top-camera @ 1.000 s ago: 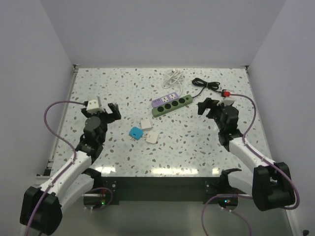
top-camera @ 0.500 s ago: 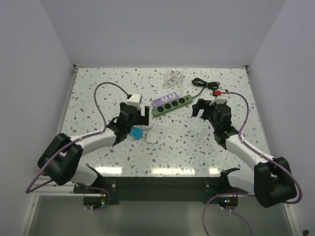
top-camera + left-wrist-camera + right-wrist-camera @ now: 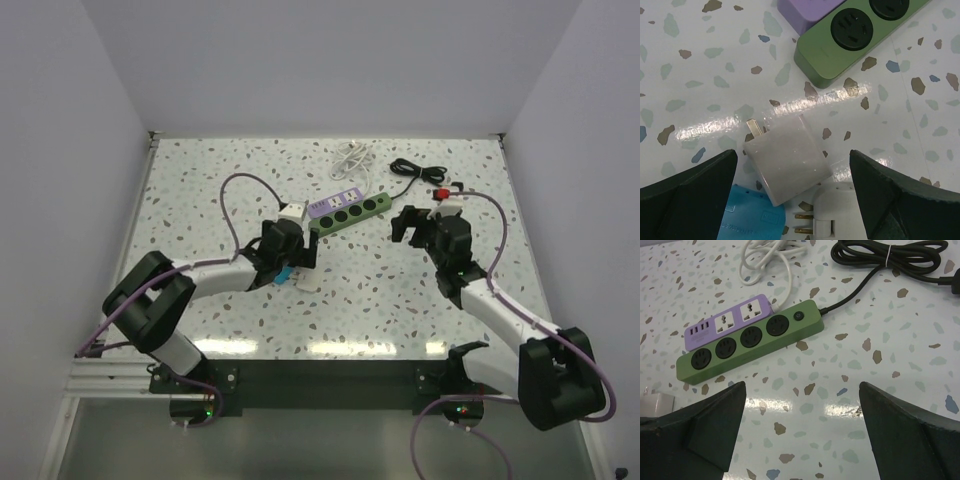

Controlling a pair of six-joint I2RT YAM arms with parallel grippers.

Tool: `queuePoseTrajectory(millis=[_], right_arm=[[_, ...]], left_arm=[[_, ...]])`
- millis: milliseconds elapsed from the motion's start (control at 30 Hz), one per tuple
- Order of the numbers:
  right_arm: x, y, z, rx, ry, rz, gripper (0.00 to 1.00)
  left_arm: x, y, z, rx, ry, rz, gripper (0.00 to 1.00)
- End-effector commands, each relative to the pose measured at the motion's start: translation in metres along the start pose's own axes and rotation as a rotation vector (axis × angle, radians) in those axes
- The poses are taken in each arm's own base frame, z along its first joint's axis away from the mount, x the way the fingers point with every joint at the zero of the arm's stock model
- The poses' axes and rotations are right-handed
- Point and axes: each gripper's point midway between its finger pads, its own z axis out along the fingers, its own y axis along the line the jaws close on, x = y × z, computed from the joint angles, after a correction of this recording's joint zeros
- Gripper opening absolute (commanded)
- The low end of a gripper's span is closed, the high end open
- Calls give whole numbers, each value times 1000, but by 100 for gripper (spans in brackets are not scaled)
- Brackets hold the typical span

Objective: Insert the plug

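My left gripper (image 3: 792,157) hangs spread over the white plug (image 3: 786,167)
Right gripper (image 3: 801,390) spread too; green power strip (image 3: 850,40) at the plug's one o'clock

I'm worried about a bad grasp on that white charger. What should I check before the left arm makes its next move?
1. Left claw open: ok.
2. White charger centred between its jaws: ok.
3. White charger clear of neighbours: not ok; blue plug and white plug crowd its near edge.
4. Green power strip sockets empty: ok.
5. Right claw open and empty: ok.
6. Left claw's height above the charger: cannot tell.
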Motion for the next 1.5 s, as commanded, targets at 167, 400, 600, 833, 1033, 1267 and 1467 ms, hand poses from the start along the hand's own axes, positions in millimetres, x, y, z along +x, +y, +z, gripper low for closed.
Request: queuePoseTrajectory(millis=[167,400,600,833,1033,1267,1467], right_arm=[[-15,13,-8,-66,-60,-9,98],[-17,14,-10,-76,-70,-8,98],[-15,16,-9,-84,-65,-9,98],[-13,35,-7,-195,-52,-32,96],[-22,60,-13,-301,-100,-33,95],[-24,112,-30,-444,-175,-12,93],[-15,154,-35,-531,-223,-2,93]], left_arm=[[-1,1,19,-87,38,-13,100],[10,3,27,-105,79,16,68],[16,6,24,-110,94,32,19],[-20,-15,3,31,-14,22,0],[-75,-38,-20,179,-175,-62,0],[-125,-43,-33,319,-317,-302,0],[-153,-48,-45,369,-399,-493,0]])
